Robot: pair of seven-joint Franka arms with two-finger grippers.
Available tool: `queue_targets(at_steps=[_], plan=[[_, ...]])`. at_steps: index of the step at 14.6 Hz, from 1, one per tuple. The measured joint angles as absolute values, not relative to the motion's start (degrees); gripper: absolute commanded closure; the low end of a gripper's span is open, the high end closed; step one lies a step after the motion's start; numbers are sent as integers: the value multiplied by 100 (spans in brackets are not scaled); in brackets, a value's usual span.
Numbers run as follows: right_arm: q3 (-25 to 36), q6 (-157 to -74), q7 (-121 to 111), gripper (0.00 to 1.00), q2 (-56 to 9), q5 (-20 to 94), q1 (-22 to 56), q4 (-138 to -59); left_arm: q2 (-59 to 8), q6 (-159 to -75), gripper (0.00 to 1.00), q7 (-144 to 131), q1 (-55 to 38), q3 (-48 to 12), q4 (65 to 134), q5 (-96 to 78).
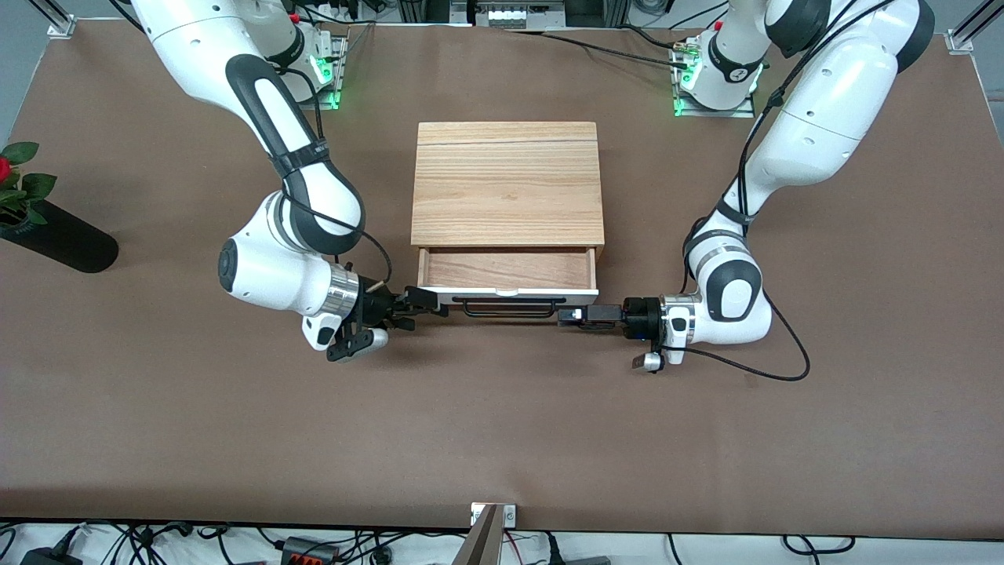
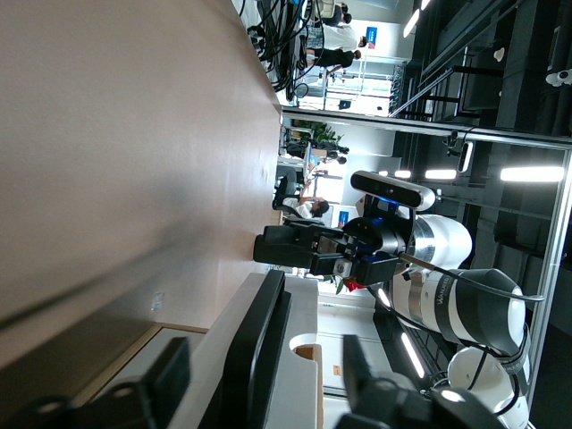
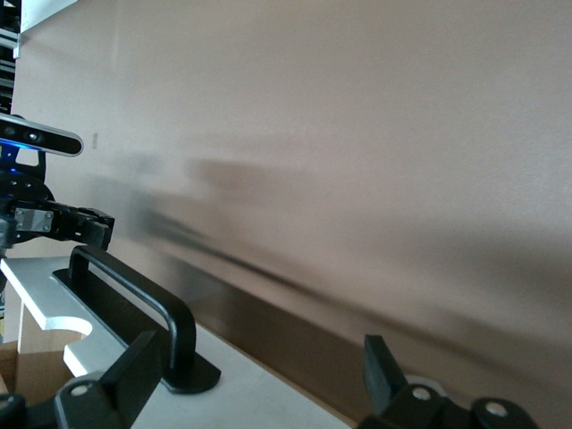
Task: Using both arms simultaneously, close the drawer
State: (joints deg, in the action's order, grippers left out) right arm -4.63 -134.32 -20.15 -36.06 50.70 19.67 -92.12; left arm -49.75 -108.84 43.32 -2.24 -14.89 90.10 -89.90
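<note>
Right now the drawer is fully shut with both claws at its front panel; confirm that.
Not shut: the front view shows the drawer pulled partly out, its wood floor exposed. The left claw and right claw are at the front panel's two ends.

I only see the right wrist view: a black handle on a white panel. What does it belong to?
Observer: A drawer, partly open under a wooden box. Its wood floor is bare.
Operator: Where is the arm with my camera?
Observer: The right gripper is open and slants down at the panel's end toward the right arm's end of the table.
Operator: Is that another robot hand past the handle?
Observer: Yes, the left gripper. It is open at the panel's end toward the left arm's end of the table.
</note>
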Motion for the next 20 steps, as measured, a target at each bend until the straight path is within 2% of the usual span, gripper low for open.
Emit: queue_targets(at_steps=[1, 2, 3, 4, 10, 16, 20], plan=[[-478, -13421, -2018, 0, -3616, 5070, 1976, -9212, -4976, -10883, 33, 4332, -248, -1492, 9010, -9009], [-489, -13408, -2025, 0, -3632, 5070, 1993, -9212, -4976, -10883, 28, 4332, -269, -1493, 9010, -9014], [-496, -13397, -2028, 0, -3649, 5070, 2014, -9214, -4977, -10883, 6, 4332, -282, -1493, 9011, -9015], [-496, -13376, -2030, 0, -3663, 5070, 2036, -9222, -4980, -10883, 0, 4332, -284, -1492, 9011, -9016], [-496, -13204, -2049, 0, -3677, 5076, 2060, -9229, -4982, -10625, 0, 4311, -153, -1480, 9017, -9016], [-497, -13131, -2060, 0, -3702, 5084, 2095, -9230, -4987, -9824, 0, 3721, 55, -1473, 9276, -9018], [-497, -13110, -2069, 0, -3703, 5085, 2103, -9231, -4989, -9811, 0, 3607, 70, -1472, 9326, -9102]])
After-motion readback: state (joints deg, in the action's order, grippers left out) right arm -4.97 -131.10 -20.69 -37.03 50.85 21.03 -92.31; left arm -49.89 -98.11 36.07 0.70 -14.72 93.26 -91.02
